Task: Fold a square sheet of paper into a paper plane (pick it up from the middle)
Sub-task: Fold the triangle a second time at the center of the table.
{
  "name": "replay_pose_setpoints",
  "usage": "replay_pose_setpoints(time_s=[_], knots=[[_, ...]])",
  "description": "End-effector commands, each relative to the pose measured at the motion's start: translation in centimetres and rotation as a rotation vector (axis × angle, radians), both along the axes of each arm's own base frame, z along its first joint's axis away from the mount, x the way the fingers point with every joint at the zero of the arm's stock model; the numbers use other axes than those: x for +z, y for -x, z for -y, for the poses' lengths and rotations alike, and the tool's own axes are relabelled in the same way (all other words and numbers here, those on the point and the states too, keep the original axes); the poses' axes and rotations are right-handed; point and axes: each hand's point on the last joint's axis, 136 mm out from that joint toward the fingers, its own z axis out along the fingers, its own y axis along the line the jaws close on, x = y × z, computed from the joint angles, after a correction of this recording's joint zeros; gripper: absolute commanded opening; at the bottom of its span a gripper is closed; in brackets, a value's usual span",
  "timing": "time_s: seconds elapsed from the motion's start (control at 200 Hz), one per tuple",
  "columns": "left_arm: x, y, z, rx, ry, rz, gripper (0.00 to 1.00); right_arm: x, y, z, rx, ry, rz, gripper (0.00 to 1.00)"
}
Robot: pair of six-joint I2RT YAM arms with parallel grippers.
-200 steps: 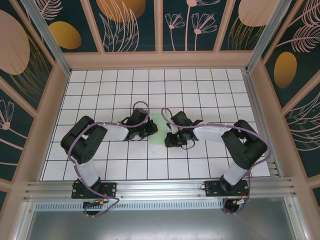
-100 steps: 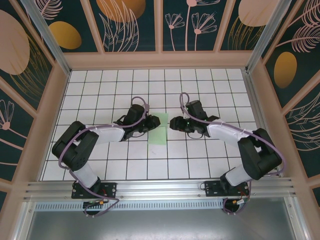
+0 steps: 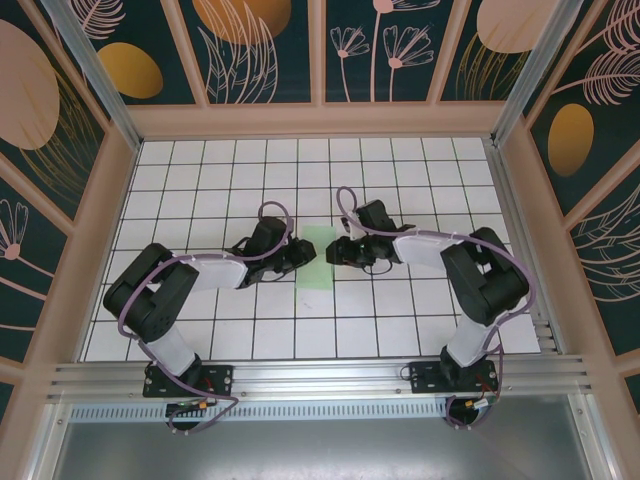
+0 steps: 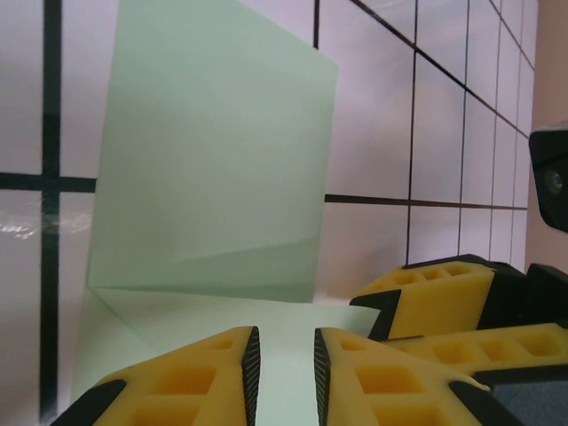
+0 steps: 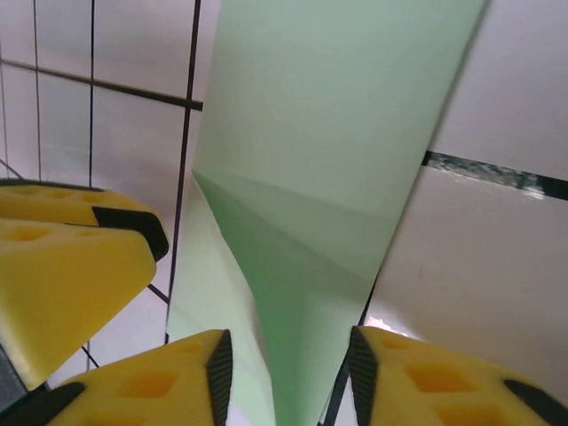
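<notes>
The pale mint-green sheet of paper [image 3: 318,262] lies mid-table, folded into a strip about one tile wide. My left gripper [image 3: 305,250] sits at its left edge and my right gripper [image 3: 332,252] at its right edge, facing each other. In the left wrist view a flap of the paper [image 4: 213,151] stands up ahead, and my left gripper [image 4: 283,373] is open by a narrow gap over the flat part. In the right wrist view a raised crease of the paper [image 5: 328,133] runs between the partly open right gripper [image 5: 288,382].
White grid tiles cover the table [image 3: 420,330]. Wooden walls [image 3: 320,120] with dark floral panels stand around it. The right gripper's yellow fingers [image 4: 435,288] show close by in the left wrist view, and the left gripper's fingers [image 5: 62,266] in the right wrist view.
After drawing back from the paper half a second ago, the right gripper has closed in on its upper part again, moving left, while the left one has hardly moved.
</notes>
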Motion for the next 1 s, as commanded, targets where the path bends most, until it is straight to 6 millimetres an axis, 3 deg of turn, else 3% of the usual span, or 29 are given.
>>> replay_pose_setpoints(time_s=[0.0, 0.195, 0.515, 0.766, 0.801, 0.926, 0.941, 0.996], knots=[[-0.1, 0.0, -0.5, 0.034, 0.004, -0.008, 0.28, 0.0, -0.8, -0.9, 0.018, -0.027, 0.01, 0.31], [-0.5, 0.4, -0.6, 0.041, 0.012, -0.029, 0.31, -1.3, -1.2, -0.1, -0.039, 0.016, -0.012, 0.12], [-0.8, 0.8, -0.4, 0.043, 0.039, -0.07, 0.4, -2.1, -1.3, 0.6, -0.095, 0.017, -0.042, 0.06], [-1.1, 0.6, -0.3, 0.049, 0.029, -0.086, 0.41, -2.2, -0.6, 0.6, -0.124, -0.025, -0.077, 0.03], [-1.1, 0.5, -0.3, 0.05, 0.025, -0.085, 0.42, -2.3, -1.3, 1.5, -0.16, -0.029, -0.082, 0.03], [-0.9, 0.3, 0.0, 0.046, 0.032, -0.083, 0.42, -2.3, -1.3, 1.8, -0.175, -0.042, -0.09, 0.03], [-1.8, 0.5, -0.1, 0.046, 0.019, -0.102, 0.42, -2.4, -1.3, 1.9, -0.175, -0.04, -0.093, 0.03], [-1.8, 0.2, 0.1, 0.044, 0.019, -0.103, 0.42, -2.4, -1.3, 1.9, -0.177, -0.038, -0.095, 0.03]])
